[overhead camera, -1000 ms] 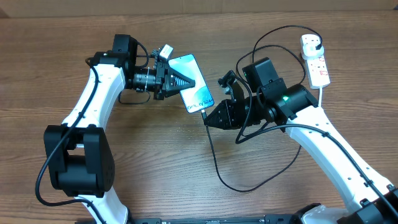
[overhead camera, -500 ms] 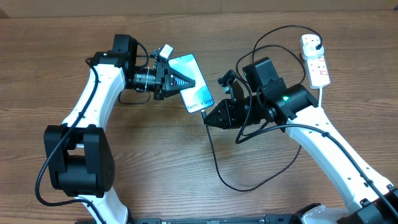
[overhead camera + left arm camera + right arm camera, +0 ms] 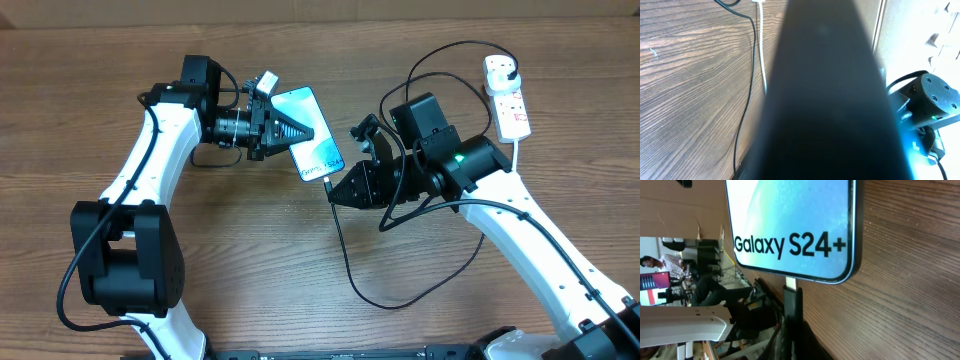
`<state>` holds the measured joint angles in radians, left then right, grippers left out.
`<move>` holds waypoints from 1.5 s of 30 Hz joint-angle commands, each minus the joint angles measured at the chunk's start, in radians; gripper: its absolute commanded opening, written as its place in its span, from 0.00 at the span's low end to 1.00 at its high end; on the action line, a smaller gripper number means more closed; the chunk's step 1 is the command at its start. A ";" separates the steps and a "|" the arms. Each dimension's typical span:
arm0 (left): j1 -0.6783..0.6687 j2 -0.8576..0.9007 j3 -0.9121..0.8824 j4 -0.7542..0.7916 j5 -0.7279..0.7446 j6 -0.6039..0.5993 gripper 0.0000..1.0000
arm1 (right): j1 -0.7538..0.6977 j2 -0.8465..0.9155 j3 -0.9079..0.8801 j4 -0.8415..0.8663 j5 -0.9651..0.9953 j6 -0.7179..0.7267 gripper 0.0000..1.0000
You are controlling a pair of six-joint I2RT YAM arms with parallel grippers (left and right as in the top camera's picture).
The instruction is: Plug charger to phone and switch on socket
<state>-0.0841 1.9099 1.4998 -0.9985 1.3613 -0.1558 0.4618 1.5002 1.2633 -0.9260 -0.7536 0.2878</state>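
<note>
connector at the phone's port

our left gripper (image 3: pixel 303 130) is clenched on the phone (image 3: pixel 322 152), its screen just ahead. our right gripper (image 3: pixel 334 191) pinches the charger (image 3: pixel 792 299) tip, which meets the port directly before its fingers. the socket (image 3: pixel 508 100) lies well behind that wrist.

Even, bright overhead light; left wrist view blurred, perhaps too close.

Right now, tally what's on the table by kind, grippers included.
phone: 1
charger: 1
socket: 1
grippers: 2 (left gripper, right gripper)
Total: 5
</note>
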 commanded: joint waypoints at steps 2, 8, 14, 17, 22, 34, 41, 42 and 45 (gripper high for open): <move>-0.008 -0.008 0.007 0.005 0.044 0.023 0.04 | 0.000 -0.019 0.028 0.002 -0.013 -0.004 0.04; -0.008 -0.008 0.007 0.005 0.042 0.023 0.04 | -0.029 -0.019 0.029 0.001 -0.034 -0.005 0.04; -0.008 -0.008 0.007 0.008 0.042 0.022 0.04 | -0.032 -0.019 0.029 0.001 -0.056 -0.007 0.04; -0.008 -0.008 0.007 0.008 0.042 0.022 0.04 | -0.031 -0.019 0.029 0.001 -0.065 -0.007 0.04; -0.008 -0.008 0.007 0.008 0.042 0.022 0.04 | -0.031 -0.019 0.029 0.002 -0.078 -0.007 0.04; -0.008 -0.008 0.007 0.008 0.046 0.022 0.04 | -0.031 -0.019 0.028 0.001 -0.078 -0.006 0.04; -0.008 -0.008 0.007 0.008 0.046 0.021 0.04 | -0.031 -0.019 0.028 -0.006 -0.079 -0.006 0.04; -0.008 -0.008 0.007 0.008 0.046 0.021 0.04 | -0.030 -0.019 0.028 -0.008 -0.079 -0.006 0.04; -0.008 -0.008 0.007 0.008 0.046 0.021 0.04 | -0.030 -0.019 0.028 -0.011 -0.079 -0.006 0.04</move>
<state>-0.0856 1.9099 1.4998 -0.9955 1.3609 -0.1547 0.4324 1.5002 1.2633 -0.9363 -0.8124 0.2874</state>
